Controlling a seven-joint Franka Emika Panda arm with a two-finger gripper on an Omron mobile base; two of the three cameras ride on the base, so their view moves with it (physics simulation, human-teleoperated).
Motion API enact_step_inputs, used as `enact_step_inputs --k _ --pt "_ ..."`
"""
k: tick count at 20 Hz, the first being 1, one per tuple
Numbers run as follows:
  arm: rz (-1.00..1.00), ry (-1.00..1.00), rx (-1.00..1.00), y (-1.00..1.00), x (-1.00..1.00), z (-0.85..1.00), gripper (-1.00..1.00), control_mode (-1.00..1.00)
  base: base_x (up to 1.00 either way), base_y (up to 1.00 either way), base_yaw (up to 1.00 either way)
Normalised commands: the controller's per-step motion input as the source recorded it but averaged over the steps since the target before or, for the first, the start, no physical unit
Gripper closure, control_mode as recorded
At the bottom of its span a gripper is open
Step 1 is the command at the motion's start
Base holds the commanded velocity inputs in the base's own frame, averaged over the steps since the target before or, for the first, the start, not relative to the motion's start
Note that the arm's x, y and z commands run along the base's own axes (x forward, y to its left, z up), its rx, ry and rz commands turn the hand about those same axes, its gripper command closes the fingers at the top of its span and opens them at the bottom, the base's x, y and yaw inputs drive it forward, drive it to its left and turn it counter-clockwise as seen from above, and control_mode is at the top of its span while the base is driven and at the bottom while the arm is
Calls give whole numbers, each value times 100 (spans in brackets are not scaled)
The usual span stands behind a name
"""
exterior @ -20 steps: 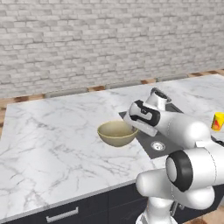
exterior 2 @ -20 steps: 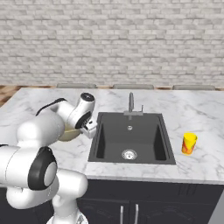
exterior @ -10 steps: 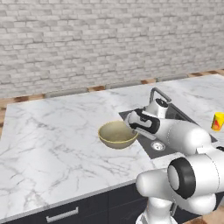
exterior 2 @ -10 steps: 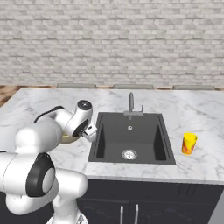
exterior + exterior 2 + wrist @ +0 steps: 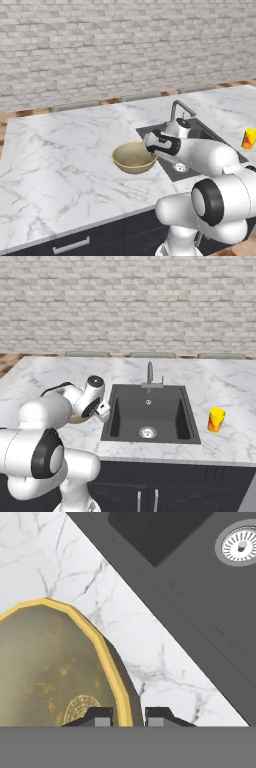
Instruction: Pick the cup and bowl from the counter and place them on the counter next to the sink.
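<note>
I see the bowl point(image 5: 133, 157) resting on the counter point(image 5: 60, 160) just left of the sink point(image 5: 150, 416), lower than a second ago. My end effector point(image 5: 127, 714) stays clamped on its rim, one finger each side. Judgement: bowl placed; release follows. The cup point(image 5: 216, 420) stands right of the sink.

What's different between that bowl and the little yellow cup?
The bowl is wide, low and tan-gold; the cup is small, tall and yellow with red-orange marks. The bowl sits left of the sink with the gripper astride its rim; the cup stands free on the right. Both rest upright on the counter.
</note>
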Motion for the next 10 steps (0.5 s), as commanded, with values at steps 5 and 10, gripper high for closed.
enact_step_inputs --k 5,10 --pt "0 0 -1 0 6 -20 100 -100 0 0 0" --pt "0 0 -2 0 5 -15 100 -100 0 0 0"
